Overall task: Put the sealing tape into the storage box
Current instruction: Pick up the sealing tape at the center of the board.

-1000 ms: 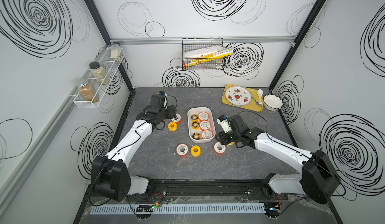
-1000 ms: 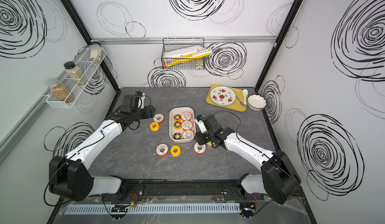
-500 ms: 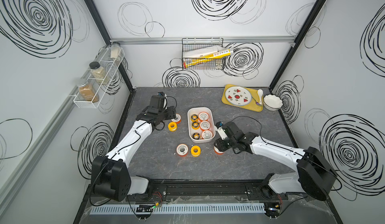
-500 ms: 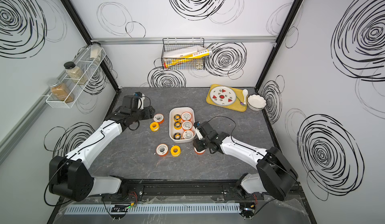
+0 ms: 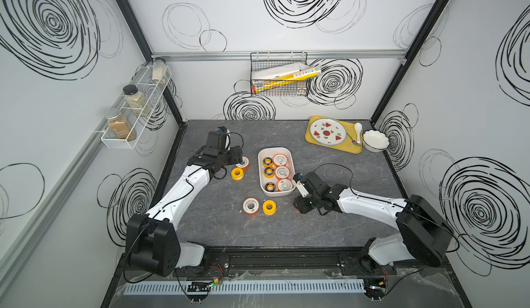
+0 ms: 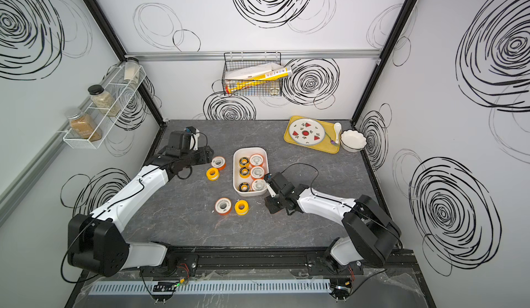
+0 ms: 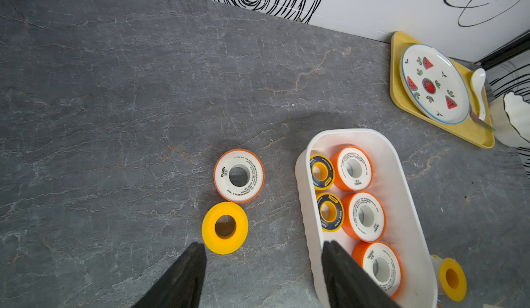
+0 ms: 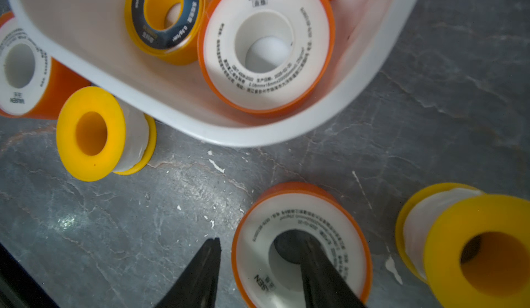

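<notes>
Right arm (image 5: 370,206) has swung down from beside the storage box (image 5: 276,194) to the tabletop (image 5: 218,223) at its near corner. Right jaws apart, straddling the wall of an orange spool (image 8: 309,209): one finger (image 8: 318,266) in the centre hole, the other just outside the rim, not clamped. Left jaws unmoved, wide apart, empty, over bare tabletop. Six spools (image 5: 281,172) lie in the box.

White storage box (image 5: 274,149), folks: orange white-faced spools (image 5: 280,160), black-faced yellow spools (image 5: 268,161). Grey veined desk (image 5: 200,220), yellow tray (image 7: 470,133) (watermelon-patterned plate (image 7: 430,85)!), white walls (image 5: 286,48) with black swirls.
</notes>
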